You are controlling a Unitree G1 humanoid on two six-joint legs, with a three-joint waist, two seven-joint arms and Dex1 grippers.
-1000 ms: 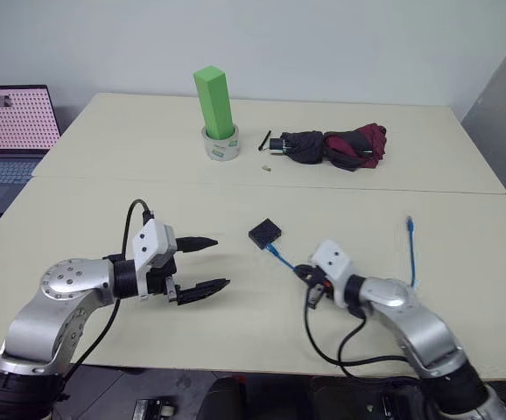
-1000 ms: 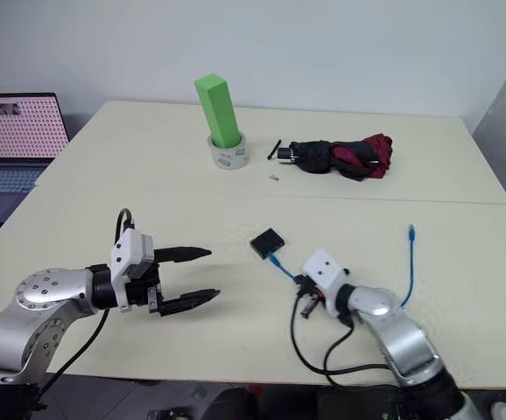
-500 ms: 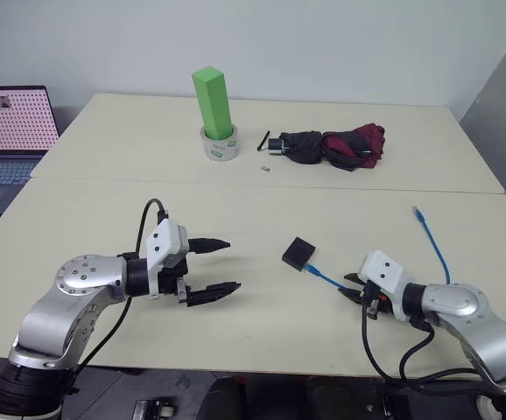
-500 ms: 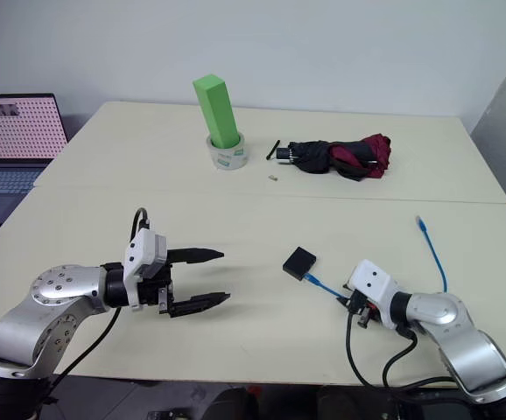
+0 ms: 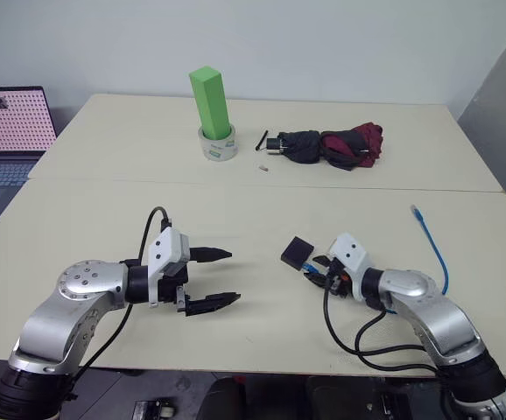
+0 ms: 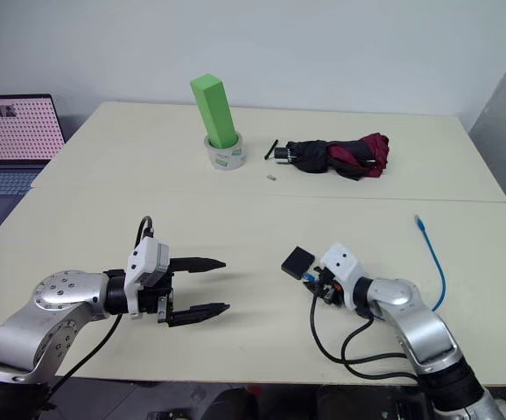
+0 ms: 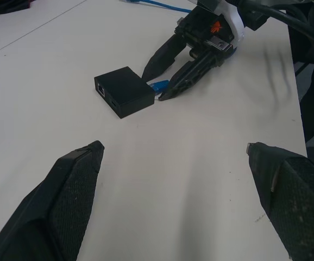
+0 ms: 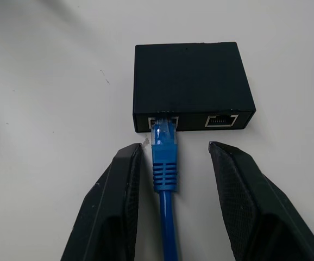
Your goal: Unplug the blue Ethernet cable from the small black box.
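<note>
The small black box (image 5: 295,251) lies flat on the cream table (image 5: 235,210), right of centre. The blue Ethernet cable's plug (image 8: 164,138) sits in the box's (image 8: 192,81) left port. Its cord (image 5: 437,254) runs under my right arm and curves away to a free tip (image 5: 415,210). My right gripper (image 8: 176,148) is open and straddles the plug just right and in front of the box, its fingers (image 8: 113,206) clear of the plug on both sides. My left gripper (image 5: 231,276) is wide open over bare table left of the box (image 7: 124,92), pointing towards it.
A green block (image 5: 209,96) stands in a tape roll (image 5: 220,147) at the back. A folded black-and-maroon umbrella (image 5: 332,147) lies to its right, with a small bit (image 5: 264,166) near it. A laptop (image 5: 8,122) sits beyond the left edge. Black robot cables (image 5: 358,337) loop at the front edge.
My right gripper, shut on the cable, pulled right and dragged the box along. It has since opened and moved back up to the plug. The left gripper stayed open.
</note>
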